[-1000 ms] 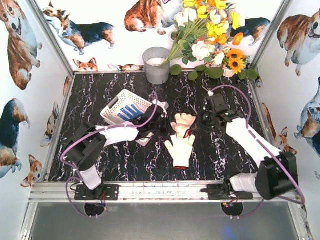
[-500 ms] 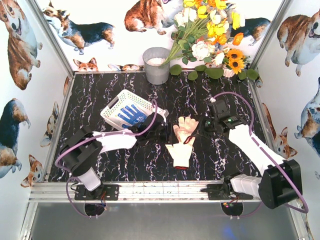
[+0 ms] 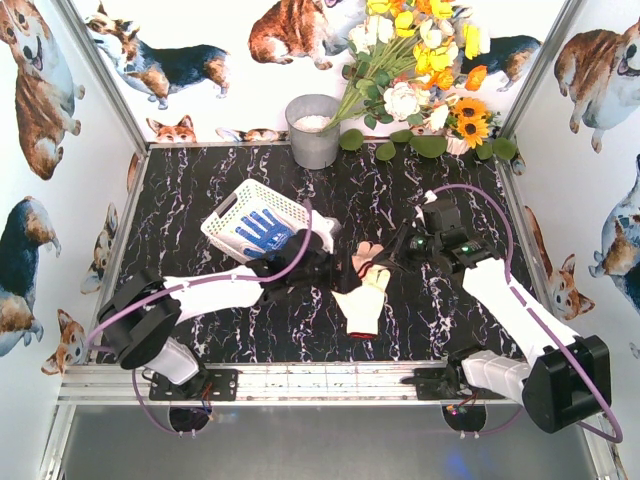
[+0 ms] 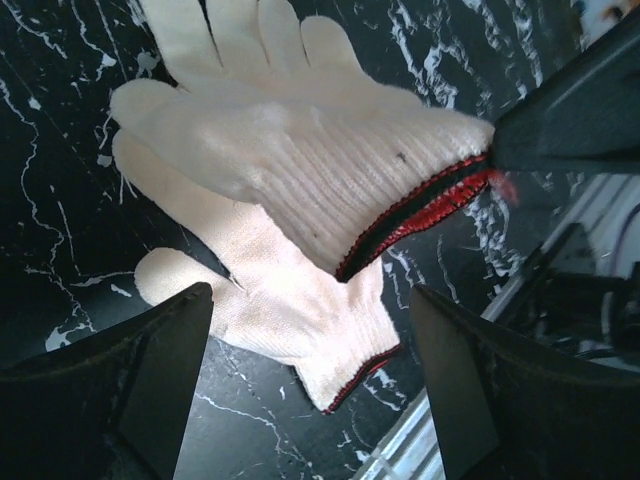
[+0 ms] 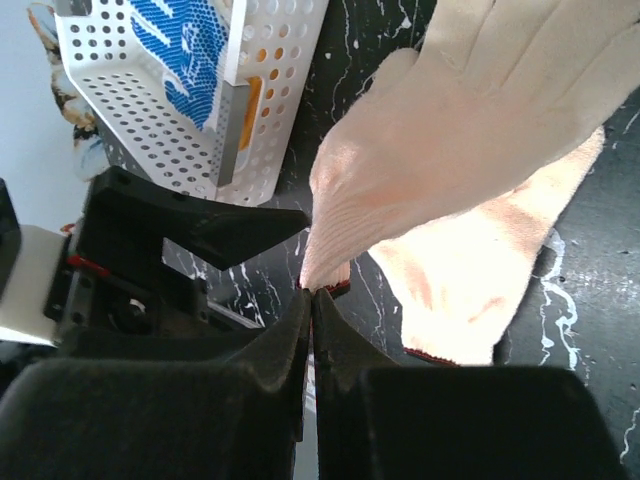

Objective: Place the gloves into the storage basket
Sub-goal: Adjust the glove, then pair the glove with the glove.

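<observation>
Gloves of cream knit with red-edged cuffs sit at the middle of the black marbled table [image 3: 200, 180] in the overhead view. The lifted cream glove [image 3: 368, 257] hangs from the right gripper [image 3: 393, 260], and the lower cream glove [image 3: 360, 310] lies flat, nearer the arms. The white perforated plastic storage basket [image 3: 222, 228] stands behind and to the left, with a blue-and-white glove [image 3: 262, 228] inside. The left gripper [image 3: 335, 268] is just beside the lifted glove, between it and the basket.

From the left wrist, the left gripper [image 4: 310, 300] has its jaws spread wide with nothing between them. Below it the lifted cream glove [image 4: 300, 150] overlaps the lower cream glove [image 4: 270, 290]. Whether the two touch cannot be told. If these jaws close low, they could pinch both gloves together.

From the right wrist, the right gripper [image 5: 312, 300] is clamped on only the cuff edge of the lifted cream glove [image 5: 430, 130]. So thin a hold could slip under a tug. The left gripper [image 5: 200, 225] is very near, so the two grippers might collide. The lower cream glove [image 5: 470, 290] could be dragged along, and the storage basket [image 5: 150, 110] nudged.
</observation>
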